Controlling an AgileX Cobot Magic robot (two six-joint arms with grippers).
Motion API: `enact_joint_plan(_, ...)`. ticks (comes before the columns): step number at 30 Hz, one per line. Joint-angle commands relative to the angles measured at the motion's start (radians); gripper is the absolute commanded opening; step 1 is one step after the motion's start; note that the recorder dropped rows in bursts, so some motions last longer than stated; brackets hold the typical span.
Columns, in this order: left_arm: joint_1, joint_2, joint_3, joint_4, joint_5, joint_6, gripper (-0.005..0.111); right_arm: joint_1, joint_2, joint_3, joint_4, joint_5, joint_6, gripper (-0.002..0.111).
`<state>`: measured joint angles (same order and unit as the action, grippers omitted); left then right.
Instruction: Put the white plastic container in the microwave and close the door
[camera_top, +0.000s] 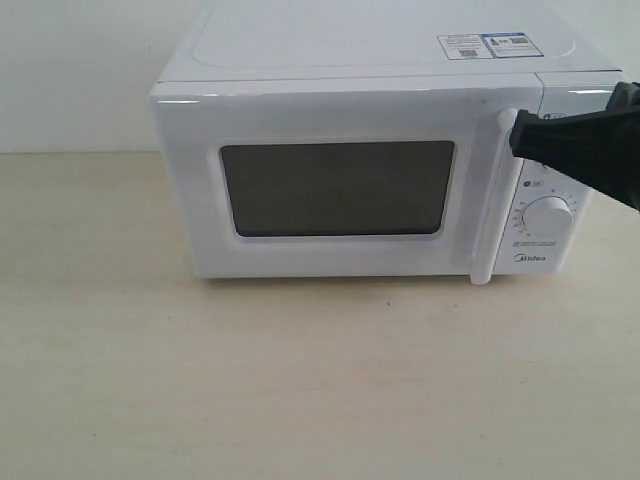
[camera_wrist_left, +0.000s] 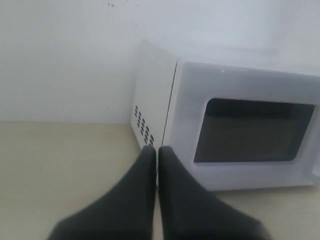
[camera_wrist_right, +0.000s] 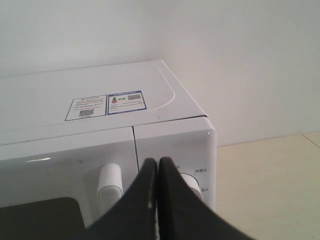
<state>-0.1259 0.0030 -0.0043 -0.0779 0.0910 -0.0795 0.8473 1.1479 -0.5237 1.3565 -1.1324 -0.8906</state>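
Observation:
The white microwave (camera_top: 370, 60) stands at the back of the table, its door (camera_top: 335, 188) shut flush, dark mesh window facing me. The white bar handle (camera_top: 490, 195) runs down the door's right side. My right gripper (camera_top: 516, 132) is shut and empty, its black tip right by the top of the handle, in front of the control panel (camera_wrist_right: 172, 137); in the right wrist view (camera_wrist_right: 157, 162) the handle (camera_wrist_right: 110, 187) sits just beside it. My left gripper (camera_wrist_left: 157, 149) is shut and empty, off the microwave's (camera_wrist_left: 240, 130) left front corner. The white plastic container is not visible.
Two stickers (camera_top: 490, 45) lie on the microwave's top. One round dial (camera_top: 548, 215) shows under the right arm. The pale wooden table (camera_top: 300, 380) stretches in front of the microwave. A white wall stands behind.

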Motion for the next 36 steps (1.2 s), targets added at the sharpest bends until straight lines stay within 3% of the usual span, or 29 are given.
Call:
enact_joint_plan(1,0.027,-0.003,0.004,-0.008,0.117,0.017,0.004,0.0,-0.01,0.005,-0.002,-0.006,-0.008,0.0)
enact_joint_plan(7,0.027,-0.003,0.004,-0.009,0.192,0.017,0.004,0.0,-0.01,0.005,-0.002,-0.006,-0.008,0.0)
enact_joint_plan(16,0.027,-0.003,0.004,-0.018,0.197,0.01,0.004,0.0,-0.01,0.005,-0.002,-0.006,-0.008,0.0)
enact_joint_plan(25,0.027,-0.003,0.004,-0.125,0.197,0.01,0.004,0.0,-0.01,0.005,-0.002,-0.006,-0.008,0.0)
enact_joint_plan(36,0.027,-0.003,0.004,-0.035,0.211,0.108,0.004,0.0,-0.01,0.005,-0.002,-0.006,-0.008,0.0)
